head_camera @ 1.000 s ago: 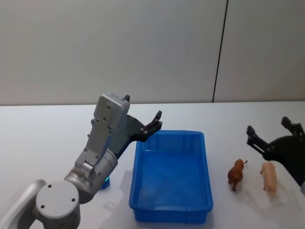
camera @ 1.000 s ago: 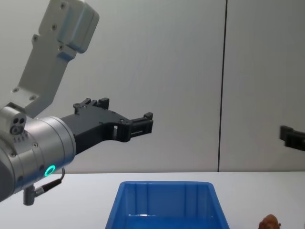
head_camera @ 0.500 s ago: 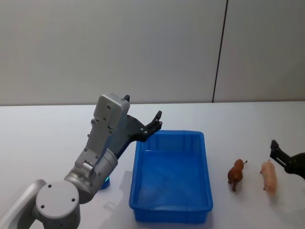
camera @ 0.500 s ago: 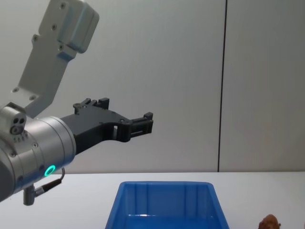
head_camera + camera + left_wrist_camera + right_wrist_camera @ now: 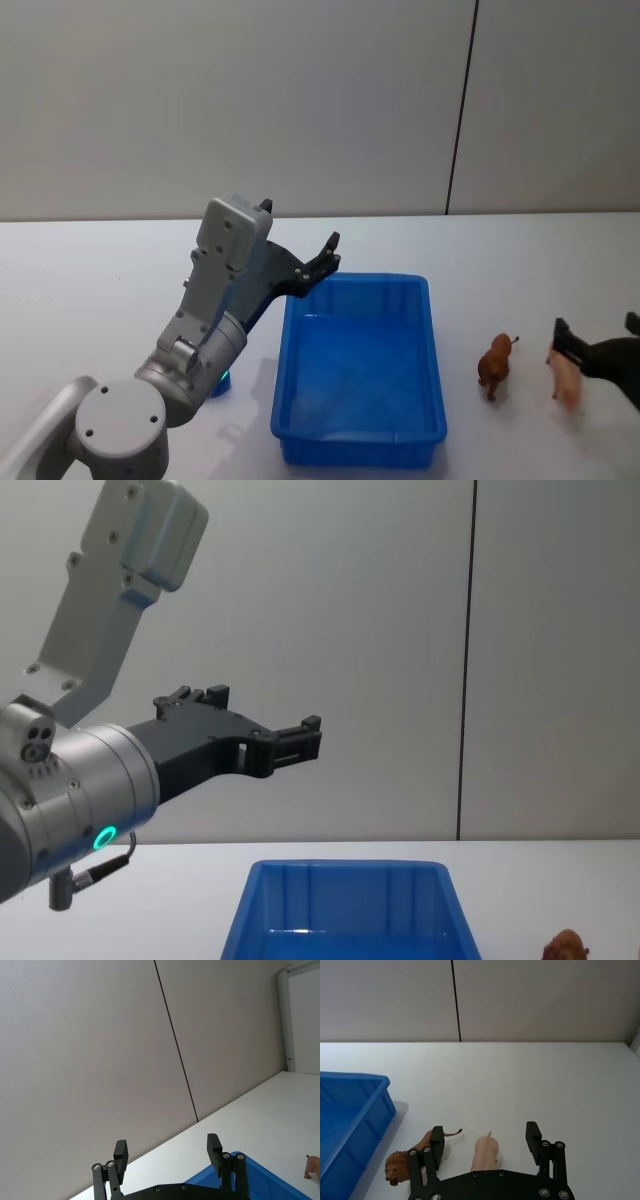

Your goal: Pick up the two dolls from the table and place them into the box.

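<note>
Where the head view looks down, the left gripper [image 5: 325,255] hangs raised over the far left corner of the box [image 5: 433,350]. The brown doll [image 5: 494,364] and pink pig [image 5: 567,383] stand on the table [image 5: 100,280] to its right. In the right wrist view, the right gripper [image 5: 485,1135] has wide jaws either side of the pig, not closed on it. The left wrist view shows the left jaws wide apart, holding nothing.

Bright blue box [image 5: 357,440], pale pink pig [image 5: 568,388], reddish-brown 2nd doll [image 5: 494,362] (darker mane), white tbl [image 5: 100,290]
</note>
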Tool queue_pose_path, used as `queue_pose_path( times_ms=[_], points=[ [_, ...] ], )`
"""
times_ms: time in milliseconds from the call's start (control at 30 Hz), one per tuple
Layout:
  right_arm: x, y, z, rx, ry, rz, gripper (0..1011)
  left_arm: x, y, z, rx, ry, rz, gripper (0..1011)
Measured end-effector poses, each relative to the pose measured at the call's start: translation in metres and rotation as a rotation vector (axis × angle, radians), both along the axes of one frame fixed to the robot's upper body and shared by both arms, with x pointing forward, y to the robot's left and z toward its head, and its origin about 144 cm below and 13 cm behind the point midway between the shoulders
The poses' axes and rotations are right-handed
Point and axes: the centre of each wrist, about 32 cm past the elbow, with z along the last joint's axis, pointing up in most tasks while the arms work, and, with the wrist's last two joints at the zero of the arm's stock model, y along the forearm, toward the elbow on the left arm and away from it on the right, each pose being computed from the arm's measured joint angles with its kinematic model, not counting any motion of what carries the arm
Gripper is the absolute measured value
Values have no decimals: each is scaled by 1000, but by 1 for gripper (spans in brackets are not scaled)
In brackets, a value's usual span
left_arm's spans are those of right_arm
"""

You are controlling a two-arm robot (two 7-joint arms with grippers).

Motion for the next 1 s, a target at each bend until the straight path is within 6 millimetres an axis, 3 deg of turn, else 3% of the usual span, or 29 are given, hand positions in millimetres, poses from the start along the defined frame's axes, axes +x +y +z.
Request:
queue_pose_path(
  times_ms=[1000],
  points=[
    [48,32,-23,25,207,-97,1001,0,0,0,0,0,0,1001]
  ],
)
